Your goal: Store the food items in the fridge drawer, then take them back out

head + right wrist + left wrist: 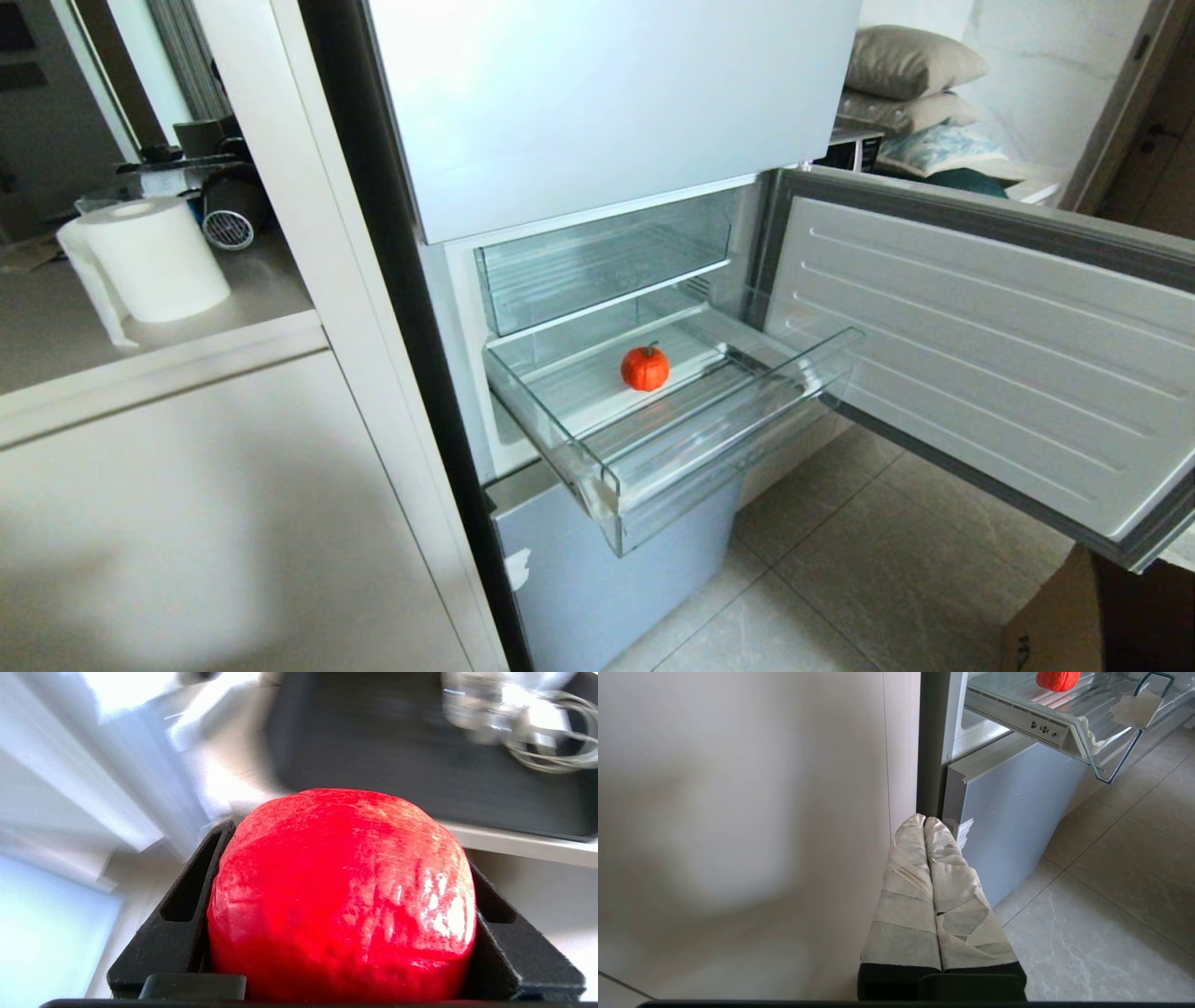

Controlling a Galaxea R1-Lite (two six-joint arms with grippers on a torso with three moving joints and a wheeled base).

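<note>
Paper towel roll (149,261) sat on the counter (56,345) at upper left, pillows (910,79) stacked upper right, and the open fridge door (980,355) filled the right side over a tiled floor (840,579). The fridge drawer (709,448) was pulled out mid-frame with the orange piece (645,368) on its ribbed floor. Left gripper (924,820) had its taped fingers pressed together by the cabinet; the right gripper (343,905) was clamped on the red piece (343,891), background blurry.

Home kitchen: fridge (607,112), counter (140,345), pillows (910,61)
</note>
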